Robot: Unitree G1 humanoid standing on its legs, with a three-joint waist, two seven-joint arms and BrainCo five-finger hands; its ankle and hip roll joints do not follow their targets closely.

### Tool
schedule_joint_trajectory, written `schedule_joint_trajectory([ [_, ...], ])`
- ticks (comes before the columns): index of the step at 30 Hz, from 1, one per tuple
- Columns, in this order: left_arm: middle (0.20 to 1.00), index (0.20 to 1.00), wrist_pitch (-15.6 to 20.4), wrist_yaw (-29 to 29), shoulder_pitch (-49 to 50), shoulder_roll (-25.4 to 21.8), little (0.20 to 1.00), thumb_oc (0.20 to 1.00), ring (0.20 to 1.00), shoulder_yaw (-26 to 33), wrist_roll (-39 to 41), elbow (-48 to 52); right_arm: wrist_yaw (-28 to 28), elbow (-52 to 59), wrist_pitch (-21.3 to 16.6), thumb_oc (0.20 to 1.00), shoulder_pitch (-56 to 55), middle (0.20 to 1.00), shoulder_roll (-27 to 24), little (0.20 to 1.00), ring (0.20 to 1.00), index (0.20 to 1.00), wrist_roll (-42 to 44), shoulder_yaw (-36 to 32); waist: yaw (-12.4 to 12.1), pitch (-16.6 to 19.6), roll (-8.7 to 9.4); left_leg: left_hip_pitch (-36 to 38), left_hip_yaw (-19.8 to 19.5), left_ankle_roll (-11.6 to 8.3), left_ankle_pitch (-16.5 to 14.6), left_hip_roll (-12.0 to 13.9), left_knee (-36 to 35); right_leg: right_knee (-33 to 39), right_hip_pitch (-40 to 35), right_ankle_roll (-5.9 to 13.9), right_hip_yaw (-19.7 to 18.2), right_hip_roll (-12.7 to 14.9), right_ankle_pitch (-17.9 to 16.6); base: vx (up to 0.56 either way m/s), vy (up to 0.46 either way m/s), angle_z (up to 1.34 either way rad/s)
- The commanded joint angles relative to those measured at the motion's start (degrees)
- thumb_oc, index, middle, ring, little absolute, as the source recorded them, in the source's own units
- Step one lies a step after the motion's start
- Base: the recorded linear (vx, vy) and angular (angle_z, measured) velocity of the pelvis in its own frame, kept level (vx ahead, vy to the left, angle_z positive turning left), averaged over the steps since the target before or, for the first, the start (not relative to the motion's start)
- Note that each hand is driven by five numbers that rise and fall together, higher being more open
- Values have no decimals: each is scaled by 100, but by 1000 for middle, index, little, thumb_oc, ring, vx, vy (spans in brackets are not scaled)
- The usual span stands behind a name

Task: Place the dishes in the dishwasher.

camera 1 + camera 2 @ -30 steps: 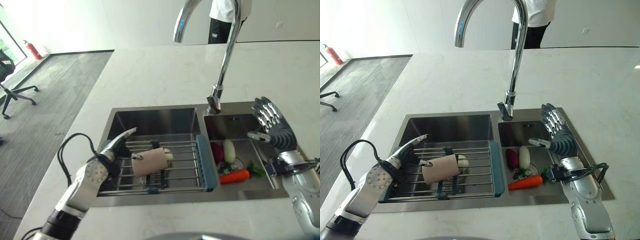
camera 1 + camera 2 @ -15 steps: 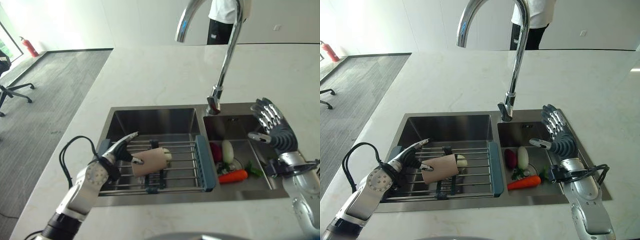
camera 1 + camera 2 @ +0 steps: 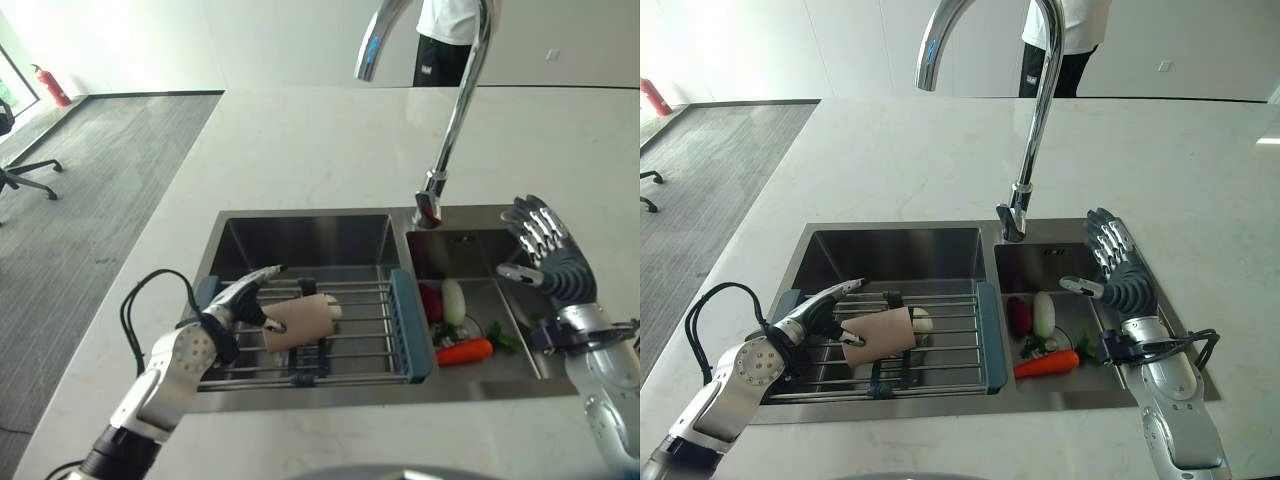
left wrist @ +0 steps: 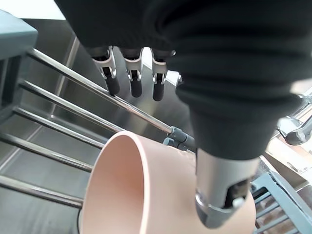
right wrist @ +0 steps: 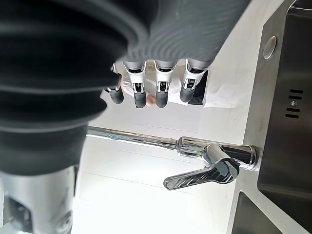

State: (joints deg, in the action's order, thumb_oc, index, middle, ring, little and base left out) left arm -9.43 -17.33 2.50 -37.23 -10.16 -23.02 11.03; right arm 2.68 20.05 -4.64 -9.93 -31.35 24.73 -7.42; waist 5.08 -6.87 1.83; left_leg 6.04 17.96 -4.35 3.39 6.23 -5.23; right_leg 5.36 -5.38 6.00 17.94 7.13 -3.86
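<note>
Left eye view showed the robot's left hand (image 3: 232, 310) reaching into the left basin of a stainless steel double sink (image 3: 300, 232), fingers straight above the pale pink cylindrical cup (image 3: 298, 322) and thumb against the cup's near wall, a loose bracket rather than a firm clasp. The cup lay on its side on the grey wire drying rack with blue end pieces (image 3: 352, 340), its open mouth toward the hand at about 9 o'clock, with a small pale rounded object (image 3: 335, 309), too hidden to identify, touching its far end at 3 o'clock. In the left wrist view the dark fingertips (image 4: 135, 89) hung over the rack bars beyond the cup's rim (image 4: 127, 157), not wrapped round it. The right hand (image 3: 1118, 272) was raised with fingers spread apart, holding nothing, over the right basin at 3 o'clock, where an orange carrot (image 3: 1047, 363), a white radish (image 3: 1043, 313), a dark red vegetable (image 3: 1018, 316) and green leaves (image 3: 1087, 346) lay. A curved chrome tap (image 3: 447, 120) stood at 12 o'clock, and a person in a white top (image 3: 447, 40) waited beyond the white stone counter (image 3: 310, 150). Judged from this, the smooth cup could roll along the bars toward 3 o'clock or slip away if the fingers closed off-centre. No dishwasher could be seen.
</note>
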Motion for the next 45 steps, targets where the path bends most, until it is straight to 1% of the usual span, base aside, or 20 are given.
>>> schedule_joint_trajectory([
  [1, 1000, 1000, 211, -38, -271, -222, 1000, 1000, 1000, -147, -184, 143, -57, 355, -423, 1000, 286, 1000, -208, 1000, 1000, 1000, 0, -374, 6, -102, -182, 387, 54, -34, -470, 277, 23, -36, -328, 331, -162, 62, 223, 0, 0, 0],
  [10, 1000, 1000, 225, -114, -321, -281, 1000, 1000, 1000, -276, -457, 91, -100, 355, -411, 1000, 339, 1000, -256, 1000, 1000, 1000, -97, -355, 20, -120, -177, 375, 63, -25, -470, 265, 23, -36, -304, 344, -176, 61, 207, 0, 0, 0],
  [19, 1000, 1000, 424, -73, -282, -384, 1000, 1000, 1000, -159, -660, 227, -103, 396, -404, 1000, 274, 1000, -317, 1000, 1000, 1000, -100, -406, -3, -141, -174, 377, 44, -26, -469, 255, 23, -36, -322, 337, -154, 50, 215, 0, 0, 0],
  [21, 1000, 1000, 525, -33, -250, -407, 1000, 1000, 1000, -106, -745, 290, -104, 411, -393, 1000, 268, 1000, -325, 1000, 1000, 1000, -99, -433, -15, -150, -177, 376, 35, -27, -468, 255, 23, -36, -326, 334, -148, 48, 219, 0, 0, 0],
  [29, 1000, 1000, 673, -188, -174, -588, 1000, 1000, 1000, 114, -844, 513, -139, 451, -389, 1000, 202, 1000, -371, 1000, 1000, 1000, -126, -481, -52, -146, -191, 344, -8, -31, -460, 244, 23, -36, -322, 335, -102, 58, 221, 0, 0, 0],
  [33, 1000, 1000, 838, -245, -153, -730, 1000, 1000, 1000, 249, -841, 603, -129, 472, -355, 1000, 181, 1000, -411, 1000, 1000, 1000, -151, -501, -55, -159, -216, 341, -24, -40, -447, 238, 23, -36, -324, 335, -90, 66, 213, 0, 0, 0],
  [34, 1000, 1000, 859, -298, -161, -760, 1000, 1000, 1000, 292, -821, 607, -130, 460, -353, 1000, 190, 1000, -412, 1000, 1000, 1000, -169, -508, -61, -160, -220, 339, -26, -38, -452, 237, 23, -36, -324, 332, -87, 67, 214, 0, 0, 0],
  [35, 1000, 1000, 824, -466, -190, -799, 1000, 1000, 1000, 292, -778, 617, -124, 429, -367, 1000, 206, 1000, -414, 1000, 1000, 1000, -162, -510, -62, -155, -222, 334, -36, -42, -455, 232, 23, -36, -324, 339, -82, 73, 216, 0, 0, 0],
  [38, 1000, 1000, 868, -506, -120, -802, 1000, 1000, 1000, 342, -799, 653, -82, 442, -349, 1000, 173, 1000, -443, 1000, 1000, 1000, -144, -546, -61, -152, -222, 331, -35, -41, -446, 234, 23, -36, -318, 340, -90, 71, 214, 0, 0, 0],
  [40, 1000, 1000, 965, -542, -104, -844, 1000, 1000, 1000, 382, -804, 656, -81, 429, -355, 1000, 167, 1000, -442, 1000, 1000, 1000, -175, -548, -69, -158, -230, 328, -43, -42, -446, 231, 23, -36, -320, 333, -91, 69, 219, 0, 0, 0],
  [42, 1000, 1000, 958, -714, -97, -847, 1000, 1000, 1000, 383, -771, 647, -67, 423, -351, 1000, 164, 1000, -442, 1000, 1000, 1000, -180, -557, -68, -156, -233, 329, -34, -43, -450, 232, 23, -36, -323, 339, -85, 73, 221, 0, 0, 0],
  [44, 1000, 1000, 797, -1135, -80, -833, 1000, 1000, 1000, 309, -711, 665, -35, 425, -371, 1000, 132, 1000, -446, 1000, 1000, 1000, -164, -556, -50, -148, -233, 320, -35, -45, -447, 230, 23, -36, -308, 344, -97, 74, 218, 0, 0, 0],
  [45, 1000, 1000, 696, -1227, -64, -813, 1000, 1000, 1000, 256, -718, 653, -21, 437, -372, 1000, 125, 1000, -453, 1000, 1000, 1000, -161, -541, -33, -151, -231, 323, -29, -41, -444, 231, 23, -36, -304, 347, -111, 71, 215, 0, 0, 0],
])
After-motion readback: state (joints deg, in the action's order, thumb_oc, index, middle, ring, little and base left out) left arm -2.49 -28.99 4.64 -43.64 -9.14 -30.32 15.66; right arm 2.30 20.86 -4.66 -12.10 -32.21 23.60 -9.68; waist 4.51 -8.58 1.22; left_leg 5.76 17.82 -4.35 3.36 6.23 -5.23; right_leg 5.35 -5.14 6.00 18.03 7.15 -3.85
